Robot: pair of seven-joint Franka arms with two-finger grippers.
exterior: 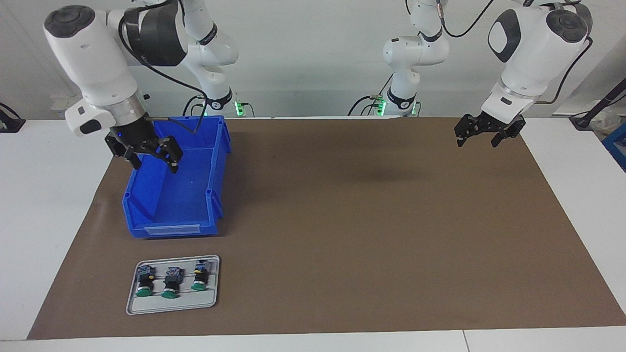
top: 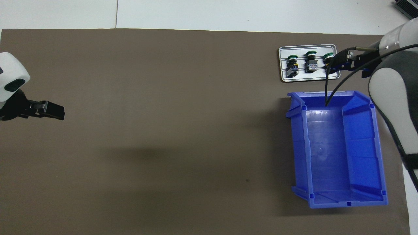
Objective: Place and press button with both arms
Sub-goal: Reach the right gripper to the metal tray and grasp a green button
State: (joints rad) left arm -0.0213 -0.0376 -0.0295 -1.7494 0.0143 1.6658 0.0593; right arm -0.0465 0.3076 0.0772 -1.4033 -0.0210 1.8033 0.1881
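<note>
Grey rounded-corner metal tray (exterior: 172, 304) sits on the brown table mat (exterior: 342, 234), at my right arm's end of the table and farther from my bases than the blue bin. It holds three push-button switches with green mushroom caps, black bodies and blue-grey contact blocks (exterior: 171, 282), lying side by side, caps pointing away from me, contact blocks toward me. None touch each other.

Open-top blue plastic storage bin (exterior: 146, 205) sits just beside the tray, nearer to me. Nothing in it but bare floor.

My right gripper (exterior: 154, 162) is up in the air over the blue bin in the facing view, fingers spread apart, nothing between them. In the overhead view it overlaps the end of the tray and covers part of the third switch there, so only that switch's green cap shows. A black cable (top: 326, 88) off my right wrist crosses over the bin's rim.

My left gripper (exterior: 481, 136) hangs over the mat at my left arm's end, well apart from tray and bin, fingers apart, holding nothing. That arm is waiting. Overhead view cuts off most of both arms.
</note>
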